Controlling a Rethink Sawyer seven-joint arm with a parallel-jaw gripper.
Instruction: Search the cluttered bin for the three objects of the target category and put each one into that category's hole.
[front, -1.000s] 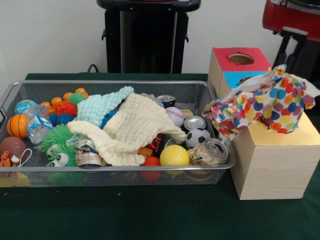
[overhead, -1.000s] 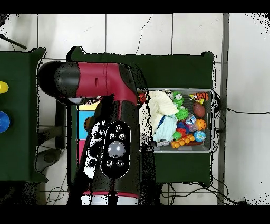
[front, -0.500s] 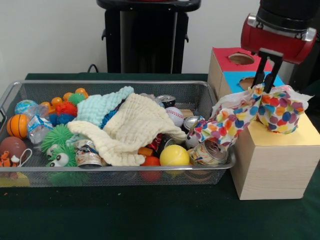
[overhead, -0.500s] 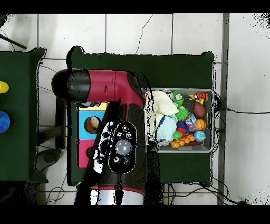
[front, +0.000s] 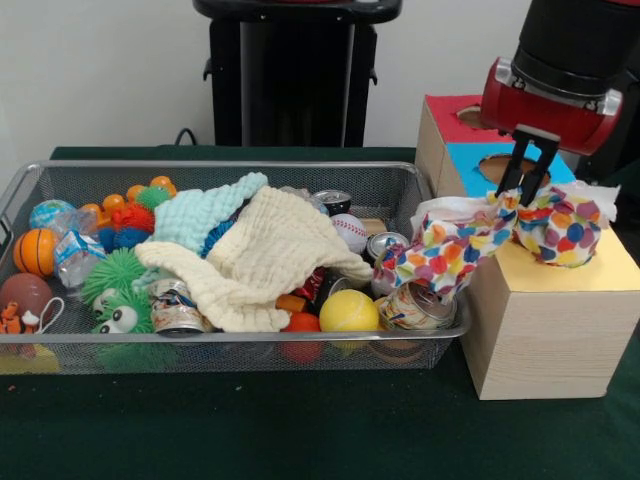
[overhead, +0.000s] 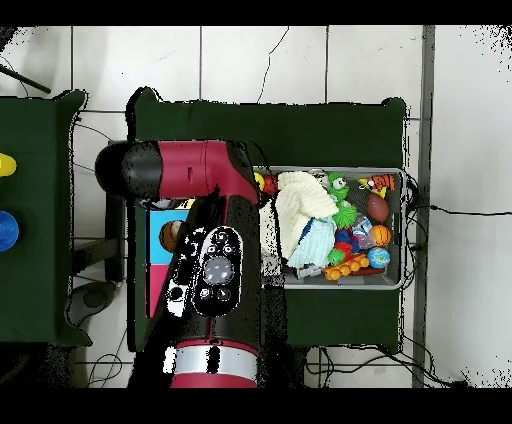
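A polka-dot cloth is draped from the yellow top of the wooden hole box down over the right end of the wire bin. My gripper points down into the bunched cloth over the yellow section, its fingers close together and shut on the fabric. In the bin, a cream cloth and a light blue cloth lie on top of the clutter. In the overhead view my arm hides the gripper and most of the box; the cream cloth shows in the bin.
Behind the gripper are the box's blue section and red section, each with a hole. The bin holds cans, a yellow ball, a baseball, green spiky toys and several small balls. A black stand rises behind.
The gripper has come down over the yellow section and shifted slightly left. The polka-dot cloth has sunk, bunched up, and now hangs lower over the bin's right end.
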